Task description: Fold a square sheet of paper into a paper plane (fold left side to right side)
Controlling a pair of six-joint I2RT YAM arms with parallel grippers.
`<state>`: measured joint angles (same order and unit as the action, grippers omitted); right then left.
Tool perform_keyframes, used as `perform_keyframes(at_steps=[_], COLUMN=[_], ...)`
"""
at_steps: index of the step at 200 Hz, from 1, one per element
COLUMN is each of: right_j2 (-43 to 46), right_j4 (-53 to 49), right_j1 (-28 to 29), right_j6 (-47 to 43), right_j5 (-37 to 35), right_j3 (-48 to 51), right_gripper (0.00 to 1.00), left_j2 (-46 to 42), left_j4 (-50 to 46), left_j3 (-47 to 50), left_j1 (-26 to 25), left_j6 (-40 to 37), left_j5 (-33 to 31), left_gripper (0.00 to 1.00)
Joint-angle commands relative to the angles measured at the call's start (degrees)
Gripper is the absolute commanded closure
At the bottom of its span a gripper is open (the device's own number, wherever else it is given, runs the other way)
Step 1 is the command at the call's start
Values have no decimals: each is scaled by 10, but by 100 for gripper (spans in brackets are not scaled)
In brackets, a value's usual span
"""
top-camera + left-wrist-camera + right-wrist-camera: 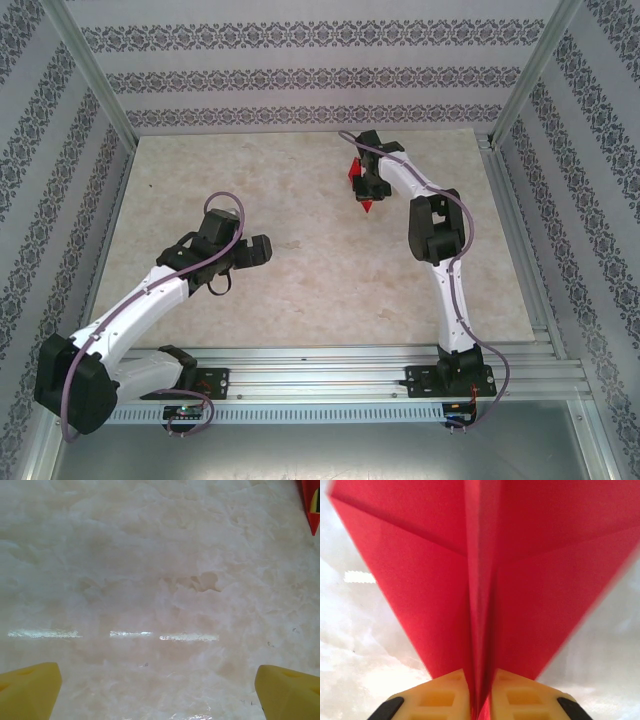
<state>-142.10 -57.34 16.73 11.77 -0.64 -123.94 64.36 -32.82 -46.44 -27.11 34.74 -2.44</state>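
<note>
Left jaws stand released over the near-left part of the tabletop (300,290). In the left wrist view the two yellow fingers (30,692) sit wide apart at the bottom corners, with only bare, pale marbled surface between them. From above, the left arm (150,295) reaches in from the near-left corner and ends well apart from the red paper.

Farther back and to the right, the right arm (440,235) bends over toward the middle of the tabletop. Right jaws are clenched on the paper plane (480,580): in the right wrist view the yellow pads (440,697) press close on either side of the centre crease, and the red wings spread outward and away from them. From above, the paper plane (367,205) shows as a red nose pointing toward the near edge, with another bit of red just behind the wrist. Its red tip (312,510) also pokes into the top right corner of the left wrist view. Whether the paper touches the tabletop cannot be told.

Beyond it stands the patterned back wall (300,75).
</note>
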Motion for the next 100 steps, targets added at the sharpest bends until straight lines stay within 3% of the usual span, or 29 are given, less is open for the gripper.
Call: perform_keyframes(at_steps=[1, 100], right_j2=[-23, -40], right_j4=[-21, -22], right_j1=[-2, -4], right_j6=[-8, -5], right_j5=[-20, -31], right_j3=[-24, -31], right_gripper=[82, 78], left_j2=[-12, 11], left_j4=[-18, -6], left_j3=[5, 0], left_j1=[1, 1], left_j6=[-5, -3], left_j5=[-11, 14], left_gripper=[0, 0])
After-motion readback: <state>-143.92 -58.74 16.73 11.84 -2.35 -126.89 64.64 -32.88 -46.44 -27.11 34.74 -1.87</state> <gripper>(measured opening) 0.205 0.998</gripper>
